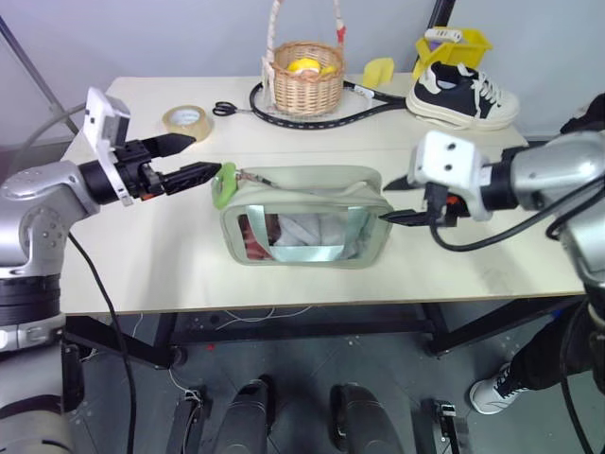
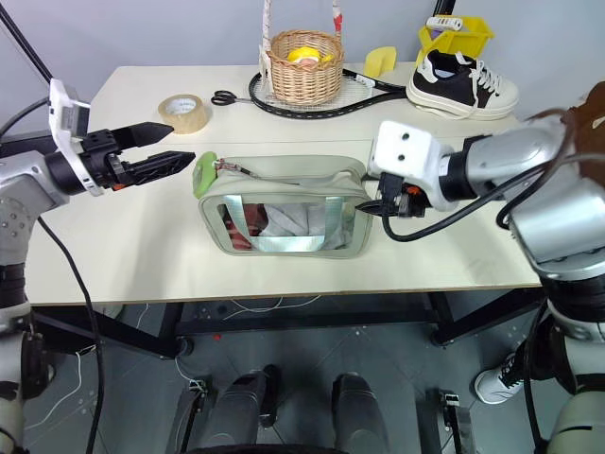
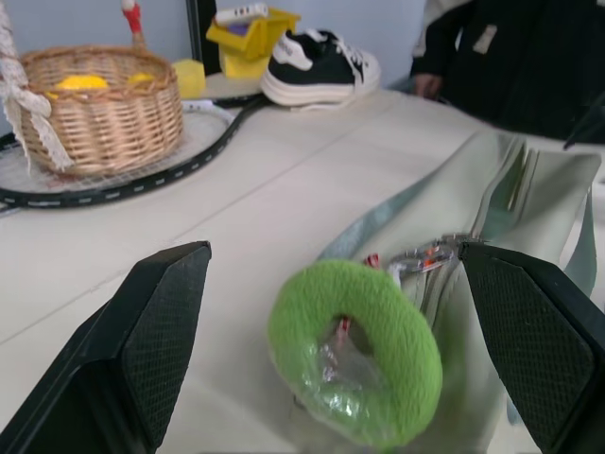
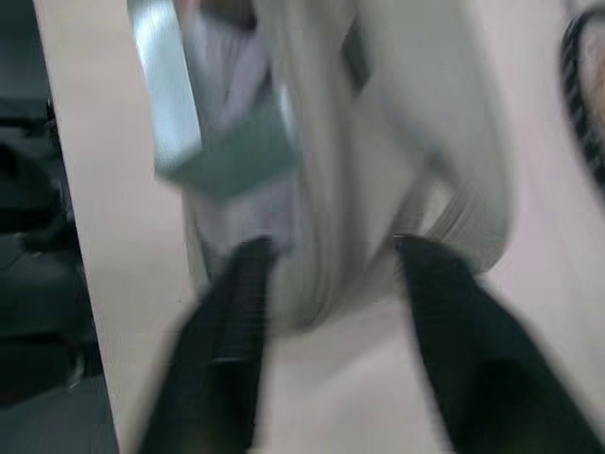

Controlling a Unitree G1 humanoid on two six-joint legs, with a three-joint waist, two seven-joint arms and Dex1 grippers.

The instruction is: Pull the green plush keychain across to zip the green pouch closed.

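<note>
The green pouch [image 1: 302, 218] stands mid-table, its clear side panel toward me. The green plush keychain [image 1: 224, 184], a fuzzy lime ring [image 3: 354, 350], hangs at the pouch's left end on the zipper pull. My left gripper [image 1: 206, 156] is open, level with the keychain and just left of it, and the plush lies ahead between the two fingers without touching them. My right gripper [image 1: 392, 202] is at the pouch's right end, fingers apart, with the pouch's end corner between the tips [image 4: 331, 251]. I cannot tell whether they press on it.
Along the table's back stand a wicker basket [image 1: 304, 76], a racket [image 1: 359, 104], scissors [image 1: 225, 109], a tape roll [image 1: 185, 120], a black-and-white shoe [image 1: 463, 95] and a yellow bin [image 1: 454, 45]. A person in dark clothes [image 3: 510, 66] stands by the right side.
</note>
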